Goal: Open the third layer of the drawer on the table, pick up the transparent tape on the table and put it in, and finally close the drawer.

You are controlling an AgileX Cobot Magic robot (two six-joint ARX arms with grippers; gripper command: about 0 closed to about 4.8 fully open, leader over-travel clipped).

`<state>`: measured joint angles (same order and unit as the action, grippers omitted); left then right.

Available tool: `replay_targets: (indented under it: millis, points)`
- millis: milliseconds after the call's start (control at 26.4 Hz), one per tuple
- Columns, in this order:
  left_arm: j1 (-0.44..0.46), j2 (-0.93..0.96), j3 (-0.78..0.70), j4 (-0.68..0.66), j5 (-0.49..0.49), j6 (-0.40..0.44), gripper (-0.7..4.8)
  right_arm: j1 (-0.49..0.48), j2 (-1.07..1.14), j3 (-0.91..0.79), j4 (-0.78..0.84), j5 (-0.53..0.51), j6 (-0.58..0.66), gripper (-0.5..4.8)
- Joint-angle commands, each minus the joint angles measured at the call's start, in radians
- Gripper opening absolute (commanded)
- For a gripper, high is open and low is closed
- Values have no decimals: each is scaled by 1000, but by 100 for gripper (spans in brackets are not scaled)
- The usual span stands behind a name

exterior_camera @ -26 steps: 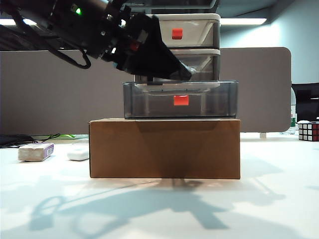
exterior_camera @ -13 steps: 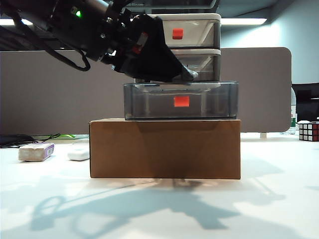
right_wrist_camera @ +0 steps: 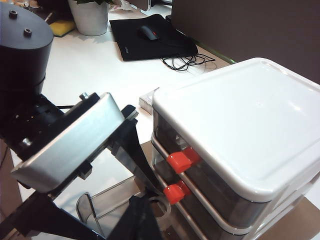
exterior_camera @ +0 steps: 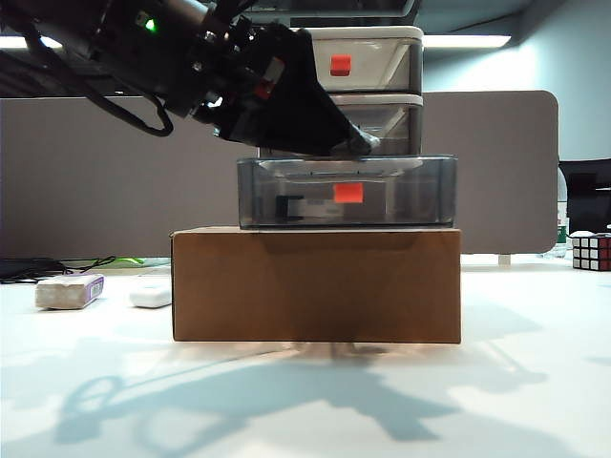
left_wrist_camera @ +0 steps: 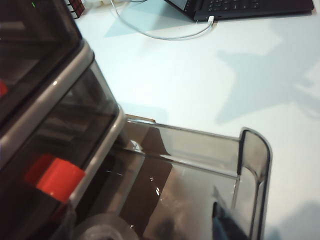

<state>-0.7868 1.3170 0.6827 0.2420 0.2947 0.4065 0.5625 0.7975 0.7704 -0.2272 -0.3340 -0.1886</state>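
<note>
The drawer cabinet [exterior_camera: 382,67] stands on a cardboard box, and its third layer [exterior_camera: 401,191] is pulled out toward the exterior camera. The transparent tape [exterior_camera: 301,207] lies loose on that drawer's floor, left of the red handle [exterior_camera: 347,193]. My left gripper [exterior_camera: 355,143] hangs open just above the drawer's rim. In the left wrist view the tape [left_wrist_camera: 102,227] rests below the left gripper [left_wrist_camera: 145,222], one dark fingertip [left_wrist_camera: 225,225] beside the drawer wall [left_wrist_camera: 255,165]. The right wrist view shows the tape [right_wrist_camera: 161,206] from above. My right gripper [right_wrist_camera: 135,207] is one dark wedge, shut on nothing.
The brown cardboard box [exterior_camera: 315,284] sits mid-table. A white-and-purple block [exterior_camera: 69,291] and a small white oblong [exterior_camera: 150,294] lie to its left. A Rubik's cube [exterior_camera: 591,252] is at far right. A grey partition [exterior_camera: 95,172] closes the back.
The left gripper's jaws have opened and the tape has dropped from them onto the floor of the open drawer. Neither arm has shifted.
</note>
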Motion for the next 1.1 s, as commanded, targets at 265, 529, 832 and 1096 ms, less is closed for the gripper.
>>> replay_targets:
  millis: [265, 529, 832, 1096]
  points:
    - [-68, -188, 3, -413, 222, -113, -6, 0, -6, 6, -14, 0, -4, -5]
    - [-71, -90, 1, -376, 84, -103, -6, 0, -1, 6, 14, 0, -29, -5]
    - [-71, -44, 1, -336, 59, -95, -6, -25, 249, 126, 256, 40, -48, -5]
    - [-71, -36, 1, -276, -61, -84, -6, -32, 522, 413, -30, 109, -51, -5]
